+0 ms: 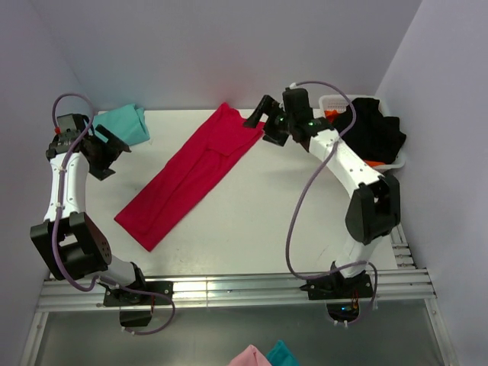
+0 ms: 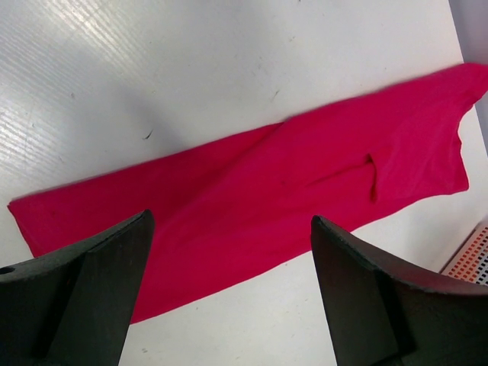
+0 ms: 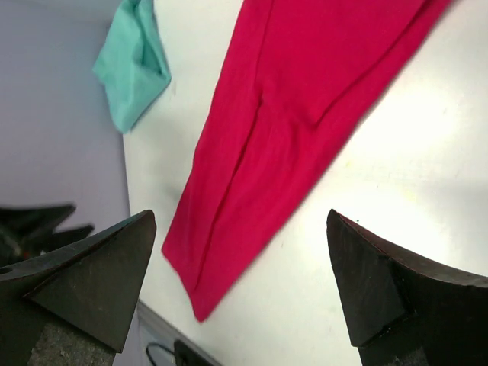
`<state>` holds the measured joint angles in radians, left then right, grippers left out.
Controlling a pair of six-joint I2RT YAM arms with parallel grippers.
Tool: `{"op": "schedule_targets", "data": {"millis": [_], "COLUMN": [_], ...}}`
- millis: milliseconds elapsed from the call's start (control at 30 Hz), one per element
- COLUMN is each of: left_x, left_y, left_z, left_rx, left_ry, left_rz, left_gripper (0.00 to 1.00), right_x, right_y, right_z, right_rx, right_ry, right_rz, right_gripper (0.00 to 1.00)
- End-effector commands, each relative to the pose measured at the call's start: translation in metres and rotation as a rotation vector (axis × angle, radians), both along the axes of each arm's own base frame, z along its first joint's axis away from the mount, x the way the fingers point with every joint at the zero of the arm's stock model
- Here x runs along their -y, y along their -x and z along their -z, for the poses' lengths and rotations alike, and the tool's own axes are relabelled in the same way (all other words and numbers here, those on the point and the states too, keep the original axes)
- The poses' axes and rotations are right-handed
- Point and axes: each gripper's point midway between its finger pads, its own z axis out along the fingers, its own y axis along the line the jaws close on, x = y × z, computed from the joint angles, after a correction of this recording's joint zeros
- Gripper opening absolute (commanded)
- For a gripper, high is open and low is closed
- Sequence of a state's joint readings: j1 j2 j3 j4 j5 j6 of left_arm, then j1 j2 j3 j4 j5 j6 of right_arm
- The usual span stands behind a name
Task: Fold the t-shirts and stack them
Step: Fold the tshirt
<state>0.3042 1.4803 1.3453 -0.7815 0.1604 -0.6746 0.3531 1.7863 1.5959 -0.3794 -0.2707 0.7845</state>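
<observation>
Crimson cloth dominates the top external view: the red t-shirt (image 1: 191, 175) is laid out as a long narrow strip, running diagonally from the upper middle of the frame down towards the lower left of the table (image 1: 305, 221). The teal t-shirt (image 1: 126, 123) is seen as a compact bundle in the upper left corner, apart from the red one. The left gripper (image 1: 109, 156) is held above the table just left of the strip, and the right gripper (image 1: 261, 126) is poised over the strip's upper end. Dark cloth (image 1: 374, 133) is heaped in a white basket (image 1: 332, 99) at the upper right; whether it is a shirt cannot be told.

From the left wrist, the red t-shirt (image 2: 305, 198) is shown flat across the frame with a lengthwise fold line in it. The fingers (image 2: 84, 290) are spread wide, with nothing between them.

From the right wrist, the red t-shirt (image 3: 282, 114) fills the upper middle and the teal t-shirt (image 3: 133, 65) sits at the upper left. These fingers (image 3: 396, 297) are likewise parted and empty.

It is judged that the lengthwise folding of the red shirt is done, while its crosswise folds are left. Nothing is stacked yet, so the stacking with the teal shirt remains as well.
</observation>
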Motion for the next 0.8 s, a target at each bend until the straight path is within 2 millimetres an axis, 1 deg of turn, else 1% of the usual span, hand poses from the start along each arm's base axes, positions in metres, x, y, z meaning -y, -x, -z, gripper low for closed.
{"op": "schedule_targets", "data": {"millis": [0, 67, 100, 133, 167, 200, 233, 267, 300, 333, 367, 400, 433, 467, 500, 533, 567, 600, 633, 667, 700, 733, 767], "left_x": [0.004, 0.005, 0.005, 0.006, 0.007, 0.007, 0.009, 0.01, 0.011, 0.013, 0.012, 0.014, 0.014, 0.015, 0.016, 0.017, 0.018, 0.019, 0.02, 0.021, 0.023, 0.024, 0.025], "left_y": [-0.005, -0.006, -0.006, -0.005, -0.005, -0.004, -0.002, -0.001, 0.001, 0.002, 0.004, 0.005, 0.008, 0.01, 0.012, 0.015, 0.018, 0.019, 0.022, 0.025, 0.027, 0.031, 0.033], "left_z": [-0.018, -0.016, -0.016, -0.012, -0.012, -0.011, -0.009, -0.008, -0.009, -0.007, -0.009, -0.008, -0.005, -0.005, -0.008, -0.008, -0.012, -0.014, -0.012, -0.015, -0.015, -0.012, -0.014], "left_rx": [0.083, 0.09, 0.092, 0.086, 0.089, 0.088, 0.086, 0.085, 0.09, 0.091, 0.097, 0.096, 0.086, 0.085, 0.094, 0.093, 0.104, 0.108, 0.104, 0.115, 0.118, 0.109, 0.12], "left_ry": [0.006, 0.009, 0.012, 0.018, 0.018, 0.018, 0.028, 0.027, 0.027, 0.032, 0.028, 0.029, 0.034, 0.033, 0.031, 0.031, 0.026, 0.025, 0.028, 0.027, 0.033, 0.038, 0.036], "left_rz": [0.014, 0.015, 0.016, 0.018, 0.019, 0.021, 0.026, 0.029, 0.033, 0.039, 0.037, 0.042, 0.041, 0.044, 0.046, 0.047, 0.046, 0.048, 0.048, 0.048, 0.05, 0.048, 0.05], "left_gripper": [0.9, 0.9, 0.9, 0.9, 0.9, 0.9, 0.9, 0.9, 0.9, 0.9, 0.9, 0.9, 0.9, 0.9, 0.9, 0.9, 0.9, 0.9, 0.9, 0.9, 0.9, 0.9, 0.9], "right_x": [-0.035, -0.059, -0.085, -0.097, -0.108, -0.122, -0.137, -0.143, -0.148, -0.158, -0.161, -0.162, -0.172, -0.174, -0.178, -0.182, -0.185, -0.187, -0.19, -0.191, -0.192, -0.194, -0.195], "right_y": [0.051, 0.077, 0.102, 0.113, 0.121, 0.126, 0.138, 0.14, 0.141, 0.142, 0.141, 0.143, 0.143, 0.143, 0.143, 0.14, 0.141, 0.14, 0.14, 0.138, 0.138, 0.135, 0.133], "right_z": [0.032, 0.052, 0.071, 0.078, 0.085, 0.093, 0.097, 0.099, 0.11, 0.105, 0.109, 0.122, 0.118, 0.12, 0.128, 0.127, 0.13, 0.137, 0.138, 0.141, 0.151, 0.153, 0.157], "right_rx": [-0.084, -0.145, -0.201, -0.218, -0.231, -0.242, -0.25, -0.257, -0.278, -0.268, -0.271, -0.3, -0.288, -0.296, -0.312, -0.311, -0.316, -0.326, -0.325, -0.324, -0.342, -0.342, -0.347], "right_ry": [0.046, 0.081, 0.11, 0.122, 0.128, 0.109, 0.098, 0.088, 0.096, 0.093, 0.113, 0.144, 0.139, 0.143, 0.147, 0.139, 0.139, 0.143, 0.141, 0.144, 0.153, 0.152, 0.154], "right_rz": [-0.083, -0.145, -0.215, -0.239, -0.256, -0.266, -0.298, -0.306, -0.311, -0.328, -0.324, -0.329, -0.341, -0.34, -0.333, -0.33, -0.332, -0.323, -0.321, -0.315, -0.306, -0.3, -0.292], "right_gripper": [1.0, 1.0, 1.0, 1.0, 1.0, 1.0, 1.0, 1.0, 1.0, 1.0, 1.0, 1.0, 1.0, 1.0, 1.0, 1.0, 1.0, 1.0, 1.0, 1.0, 1.0, 1.0, 1.0]}}
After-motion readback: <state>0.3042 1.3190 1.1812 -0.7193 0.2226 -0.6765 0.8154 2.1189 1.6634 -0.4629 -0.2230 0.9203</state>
